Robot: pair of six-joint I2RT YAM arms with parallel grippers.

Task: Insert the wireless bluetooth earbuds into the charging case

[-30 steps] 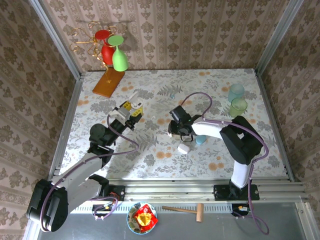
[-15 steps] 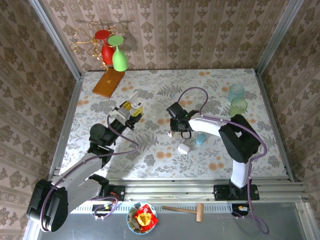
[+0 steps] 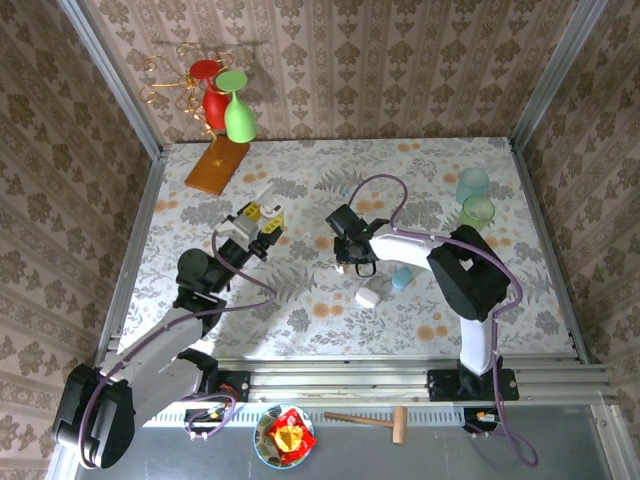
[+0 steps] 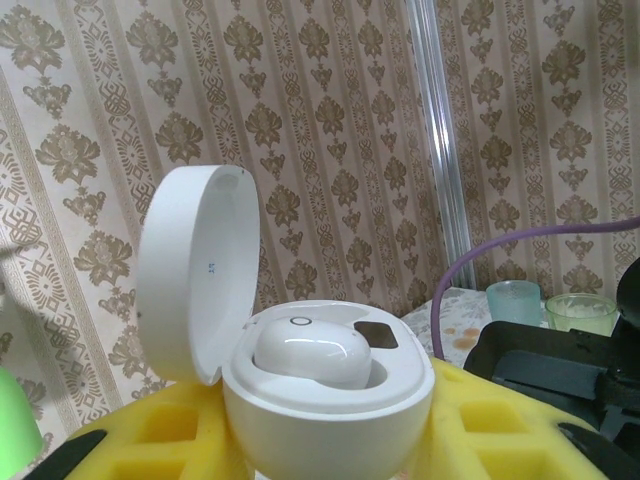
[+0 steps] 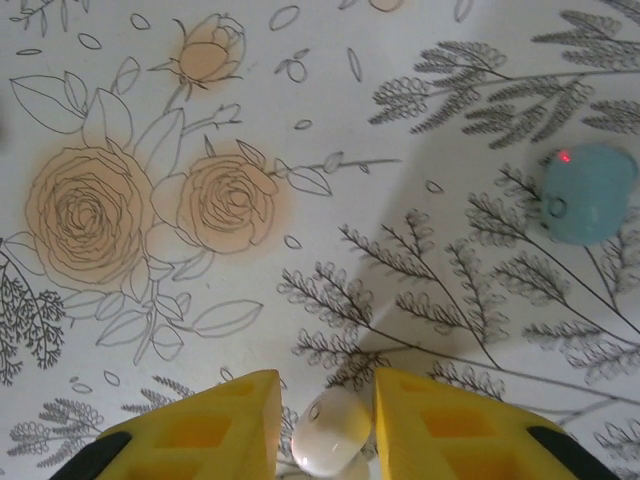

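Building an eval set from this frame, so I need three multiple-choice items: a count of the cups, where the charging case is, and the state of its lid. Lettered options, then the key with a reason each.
1. How many translucent cups stand at the far right of the table?
A) one B) two C) four
2. Where is the charging case?
A) in the left gripper B) on the table beside the cups C) inside one of the cups
3. The case's lid is:
A) shut B) open C) detached, lying on the table

Key:
1 B: a bluish cup and a green cup stand side by side.
2 A: the case sits between that gripper's yellow pads.
3 B: the lid stands tipped back on its hinge, with one white earbud seated inside.
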